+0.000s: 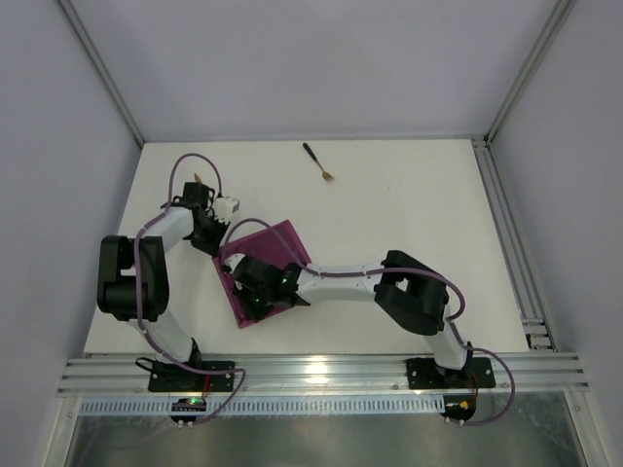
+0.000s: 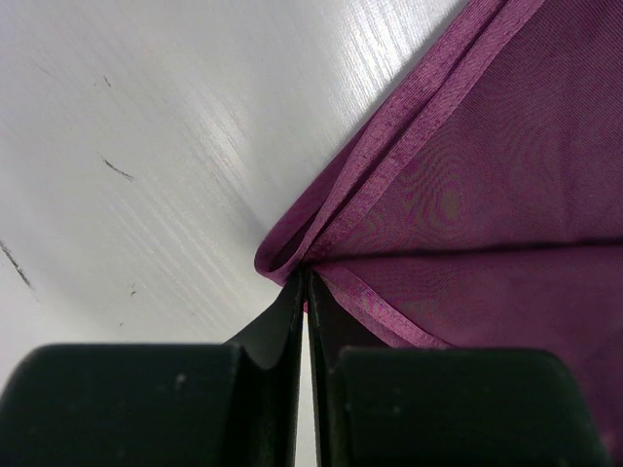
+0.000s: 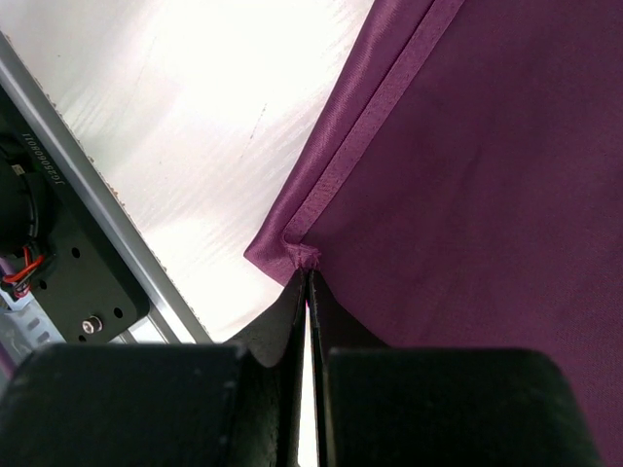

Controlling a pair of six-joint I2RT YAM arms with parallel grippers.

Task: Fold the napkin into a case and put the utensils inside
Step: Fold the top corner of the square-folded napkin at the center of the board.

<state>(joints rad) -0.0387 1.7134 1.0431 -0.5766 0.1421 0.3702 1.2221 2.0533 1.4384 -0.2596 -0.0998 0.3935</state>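
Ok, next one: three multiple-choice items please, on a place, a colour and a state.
1. Relative to the napkin, where on the table does the fully visible utensil lie?
A. on it
B. beyond it, near the far edge
C. nearer the arm bases
2. The napkin's colour?
A. magenta-purple
B. green
C. white
3. The left gripper is:
A. wide open
B. holding a fork
C. shut on a napkin corner

B: the top view shows it past the cloth.
A: every view shows that colour.
C: the left wrist view shows the corner pinched.
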